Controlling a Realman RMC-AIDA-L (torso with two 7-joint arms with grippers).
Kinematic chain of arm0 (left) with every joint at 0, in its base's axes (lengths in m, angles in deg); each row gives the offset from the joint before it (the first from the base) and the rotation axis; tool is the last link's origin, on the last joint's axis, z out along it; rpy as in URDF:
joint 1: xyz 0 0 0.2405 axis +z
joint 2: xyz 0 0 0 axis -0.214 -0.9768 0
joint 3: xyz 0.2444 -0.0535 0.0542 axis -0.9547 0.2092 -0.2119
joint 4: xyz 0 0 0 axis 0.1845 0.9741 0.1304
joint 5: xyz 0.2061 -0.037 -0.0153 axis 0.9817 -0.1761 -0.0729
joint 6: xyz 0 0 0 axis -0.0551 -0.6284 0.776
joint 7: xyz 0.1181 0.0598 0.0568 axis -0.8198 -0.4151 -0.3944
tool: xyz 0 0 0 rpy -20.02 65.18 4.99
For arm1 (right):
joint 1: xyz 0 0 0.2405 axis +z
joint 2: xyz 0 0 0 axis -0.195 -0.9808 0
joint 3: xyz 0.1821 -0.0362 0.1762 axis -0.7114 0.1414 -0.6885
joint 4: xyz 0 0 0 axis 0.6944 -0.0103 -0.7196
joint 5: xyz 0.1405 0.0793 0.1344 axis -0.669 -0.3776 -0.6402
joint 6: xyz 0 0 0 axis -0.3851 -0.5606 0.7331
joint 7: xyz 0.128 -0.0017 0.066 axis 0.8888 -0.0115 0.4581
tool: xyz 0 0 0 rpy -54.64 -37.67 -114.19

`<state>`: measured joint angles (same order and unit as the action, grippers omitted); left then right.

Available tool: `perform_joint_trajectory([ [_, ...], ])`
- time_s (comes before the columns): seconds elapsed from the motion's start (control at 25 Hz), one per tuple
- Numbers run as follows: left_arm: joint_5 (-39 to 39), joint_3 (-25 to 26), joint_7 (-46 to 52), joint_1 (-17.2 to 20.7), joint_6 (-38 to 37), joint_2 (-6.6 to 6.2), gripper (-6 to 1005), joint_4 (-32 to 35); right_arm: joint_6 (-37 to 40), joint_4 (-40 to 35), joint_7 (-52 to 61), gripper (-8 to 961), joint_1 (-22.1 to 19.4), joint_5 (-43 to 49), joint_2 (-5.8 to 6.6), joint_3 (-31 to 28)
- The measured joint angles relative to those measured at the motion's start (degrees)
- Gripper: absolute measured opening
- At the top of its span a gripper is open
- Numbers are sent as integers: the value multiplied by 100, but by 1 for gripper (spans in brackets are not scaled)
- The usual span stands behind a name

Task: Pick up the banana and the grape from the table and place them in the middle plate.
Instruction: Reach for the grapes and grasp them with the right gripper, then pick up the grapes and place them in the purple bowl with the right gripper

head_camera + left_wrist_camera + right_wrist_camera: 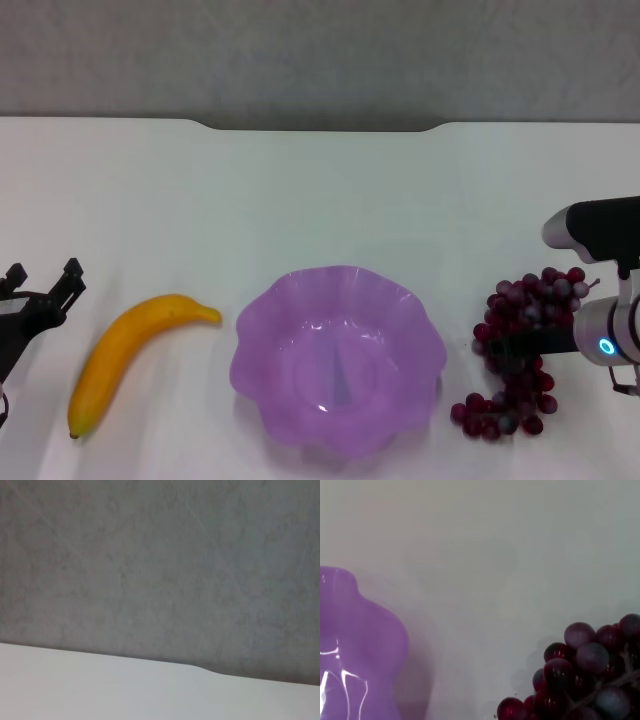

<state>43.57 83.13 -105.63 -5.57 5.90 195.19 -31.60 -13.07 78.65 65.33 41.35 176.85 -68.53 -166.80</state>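
A white bench is seen from the head view, with a notched far edge against a grey wall. A broad stretch of bare surface lies between that far edge and the row of things near the front. The middle plate is set at the centre of that row, its scalloped rim close to the near edge of the view.

The banana is laid on the bench to the left of the plate, apart from it, its stem end turned toward the plate and its dark tip toward the near edge. The left pincer is seen at the left edge of the view, just beside the banana and not touching it; its two dark fingers are spread apart and nothing is held between them. In the left wrist view only the bench and the wall are shown.

The grape is laid on the bench to the right of the plate, a narrow strip of bare surface being left between them. The right pincer is reached in from the right edge directly over the bunch. How far it is open cannot be told, nor whether the bunch is gripped. In the right wrist view the grape is seen close up beside the plate's rim.
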Motion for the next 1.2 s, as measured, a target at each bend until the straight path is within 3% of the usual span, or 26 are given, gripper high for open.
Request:
perform_joint_trajectory([
  [0.64, 0, 9, 0, 14, 0, 0, 801, 11, 363, 53, -3, 489, -91, -36, -2, 241],
  [1.2, 0, -3, 0, 14, 0, 0, 801, 11, 1496, 250, -2, 485, -470, -62, -10, 881],
])
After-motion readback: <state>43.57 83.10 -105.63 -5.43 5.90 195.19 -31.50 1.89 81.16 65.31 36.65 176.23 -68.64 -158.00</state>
